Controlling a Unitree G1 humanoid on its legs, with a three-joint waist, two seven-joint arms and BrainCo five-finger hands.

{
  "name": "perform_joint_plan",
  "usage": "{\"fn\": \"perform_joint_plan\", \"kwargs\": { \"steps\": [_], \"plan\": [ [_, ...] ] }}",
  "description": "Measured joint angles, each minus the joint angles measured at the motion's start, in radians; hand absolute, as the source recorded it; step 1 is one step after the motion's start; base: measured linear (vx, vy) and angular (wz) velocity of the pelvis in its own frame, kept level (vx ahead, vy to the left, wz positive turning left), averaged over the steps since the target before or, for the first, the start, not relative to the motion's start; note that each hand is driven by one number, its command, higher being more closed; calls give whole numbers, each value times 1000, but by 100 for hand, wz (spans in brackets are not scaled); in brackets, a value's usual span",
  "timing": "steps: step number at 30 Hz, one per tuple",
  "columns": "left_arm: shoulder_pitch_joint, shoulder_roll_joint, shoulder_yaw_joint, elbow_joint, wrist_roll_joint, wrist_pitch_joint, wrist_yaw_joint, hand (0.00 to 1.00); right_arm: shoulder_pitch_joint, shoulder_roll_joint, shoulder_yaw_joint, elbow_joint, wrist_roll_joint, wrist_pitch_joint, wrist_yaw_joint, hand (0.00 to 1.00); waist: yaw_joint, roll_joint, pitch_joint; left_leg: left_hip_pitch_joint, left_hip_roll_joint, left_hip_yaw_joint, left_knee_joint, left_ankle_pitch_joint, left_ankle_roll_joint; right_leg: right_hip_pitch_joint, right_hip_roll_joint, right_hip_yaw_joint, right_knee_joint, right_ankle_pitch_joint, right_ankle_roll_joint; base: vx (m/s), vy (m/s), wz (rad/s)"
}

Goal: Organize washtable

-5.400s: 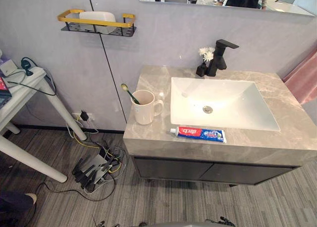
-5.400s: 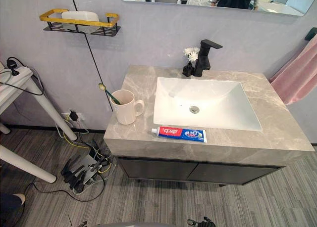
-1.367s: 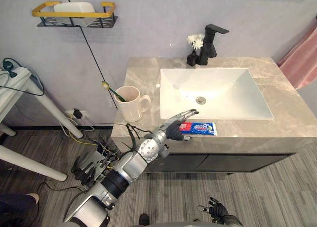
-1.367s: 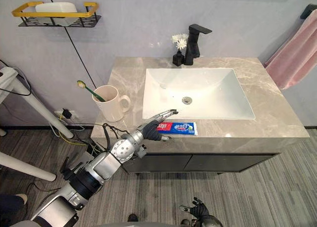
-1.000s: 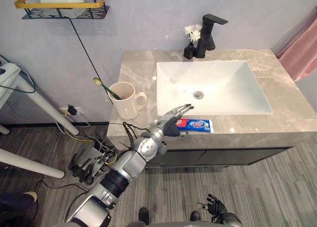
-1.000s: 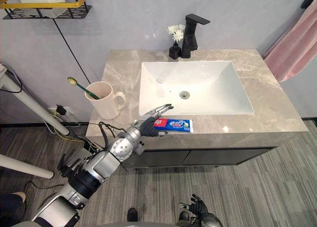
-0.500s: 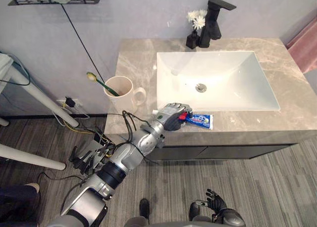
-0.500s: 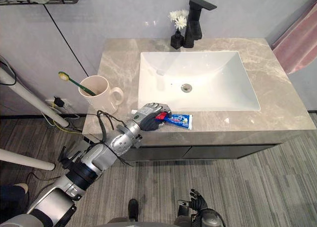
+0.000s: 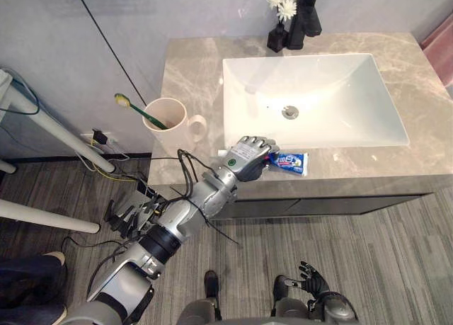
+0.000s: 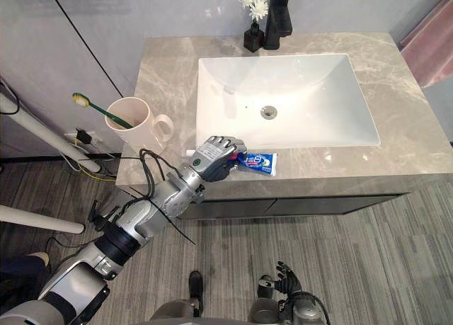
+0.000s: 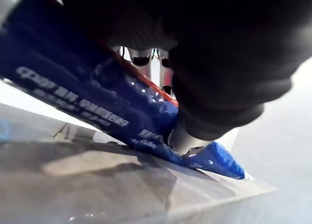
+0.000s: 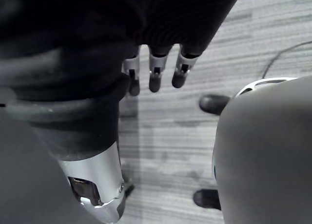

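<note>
Left hand [image 9: 246, 155] curled round the cap end of toothpaste tube [image 9: 291, 161], tube on counter [image 9: 185, 77] front strip, just before sink [image 9: 333, 84]. Right hand [image 12: 153, 70] hangs low, fingers slack, holding nothing

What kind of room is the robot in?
Most likely a bathroom. There is a white rectangular sink set in a grey marble counter, with a black tap behind it. A cream mug holds a green toothbrush, and the left robot hand grips a blue toothpaste tube.
</note>
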Motion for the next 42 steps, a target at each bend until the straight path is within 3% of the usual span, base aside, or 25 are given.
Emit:
{"fn": "perform_joint_plan", "kwargs": {
  "steps": [2, 7, 10, 14, 17, 19, 22, 25, 30, 38, 42],
  "plan": [
    [55, -16, 35, -48, 6, 21, 0, 100, 34, 6, 2, -109, 23, -6, -11, 0, -12, 2, -1, 2, 1, 5, -1, 0, 0, -2, 1, 7, 0, 0, 0, 11, 2, -7],
    [154, -57, 105, -137, -35, 65, -5, 100, 148, 43, -6, -373, 88, -20, -10, 0, -8, 4, -3, 17, 10, 46, -2, -2, -3, -15, 6, 63, 9, 4, 6, 7, -5, -26],
    [265, -81, 148, -250, -113, 92, -5, 100, 310, 94, 15, -709, 140, -25, -1, 0, -8, 6, -6, 65, 33, 92, -11, -16, -17, -7, 27, 102, 26, 4, 6, 2, -34, -43],
    [336, -126, 139, -391, -196, 78, -4, 100, 401, 98, 30, -1030, 225, -51, 48, 0, -4, -4, -44, 101, 50, 139, -12, -34, -26, -1, 42, 138, 31, 4, 8, -24, -29, -37],
    [345, -148, 129, -454, -252, 42, -5, 100, 406, 99, 32, -1248, 352, -92, 123, 0, -1, -12, -91, 111, 56, 160, -1, -44, -32, 1, 48, 159, 30, 0, 29, -31, -34, -23],
    [343, -162, 98, -479, -299, 17, -3, 100, 380, 108, 44, -1355, 507, -134, 157, 0, 10, -2, -117, 115, 56, 158, -1, -44, -32, 6, 49, 158, 31, 0, 34, -30, -27, 1],
    [340, -165, 44, -498, -351, 14, -1, 100, 316, 117, 108, -1399, 643, -164, 150, 0, 17, 10, -141, 122, 54, 142, -2, -43, -32, 22, 46, 147, 30, -1, 43, -29, -5, 14],
    [329, -168, 11, -498, -368, 9, 1, 100, 231, 128, 183, -1397, 676, -173, 107, 0, 22, 10, -163, 122, 52, 127, 0, -41, -30, 32, 44, 132, 30, -1, 43, -19, -3, 15],
    [285, -185, -19, -494, -388, 7, 7, 100, 129, 128, 234, -1350, 674, -171, 28, 0, 45, -1, -174, 121, 51, 113, 1, -32, -28, 38, 42, 122, 31, 0, 46, -30, -6, 10],
    [255, -191, -42, -422, -388, 8, 21, 100, 50, 127, 240, -1276, 660, -170, -57, 0, 47, -1, -181, 115, 38, 72, -1, -17, -20, 56, 29, 87, 31, 0, 47, -27, 2, 15],
    [255, -192, -62, -406, -389, 7, 20, 100, 16, 127, 238, -1249, 586, -170, -87, 0, 49, -6, -205, 110, 34, 60, -5, -10, -18, 57, 25, 72, 31, 1, 49, -22, -1, 10]
  ]
}}
